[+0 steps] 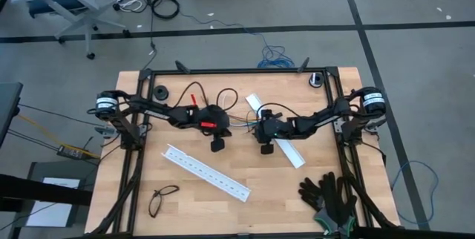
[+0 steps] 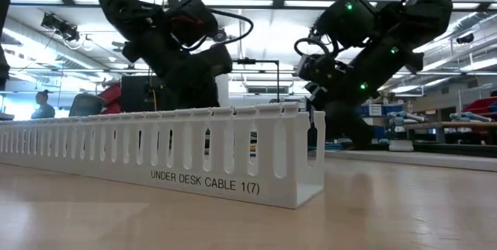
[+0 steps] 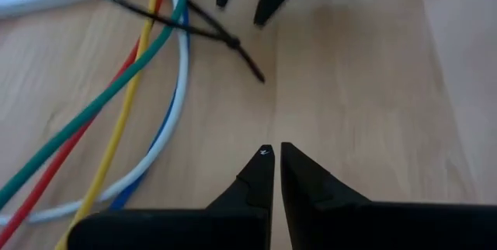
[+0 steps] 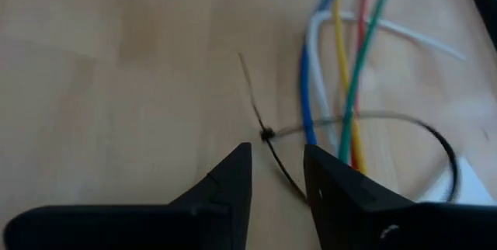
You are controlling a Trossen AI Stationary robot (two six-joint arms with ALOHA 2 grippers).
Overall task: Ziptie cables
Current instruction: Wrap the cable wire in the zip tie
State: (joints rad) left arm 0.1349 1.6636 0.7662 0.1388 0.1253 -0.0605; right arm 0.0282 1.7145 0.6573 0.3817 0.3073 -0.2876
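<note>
- The right gripper (image 4: 277,174) stood with its fingers parted over the black zip tie (image 4: 268,135), holding nothing; the left gripper (image 3: 273,161) was closed and empty
- The wrist views showed the tie looped loosely round the cables (image 4: 342,87): blue, white, yellow, red and green strands
- The cables lay on the table (image 1: 223,205) between both grippers, just beside the right one

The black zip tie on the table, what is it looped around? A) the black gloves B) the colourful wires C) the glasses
B: in the right wrist view the black zip tie makes a loose loop around the colourful wires, just beyond the right gripper, whose jaws stand apart.
</note>
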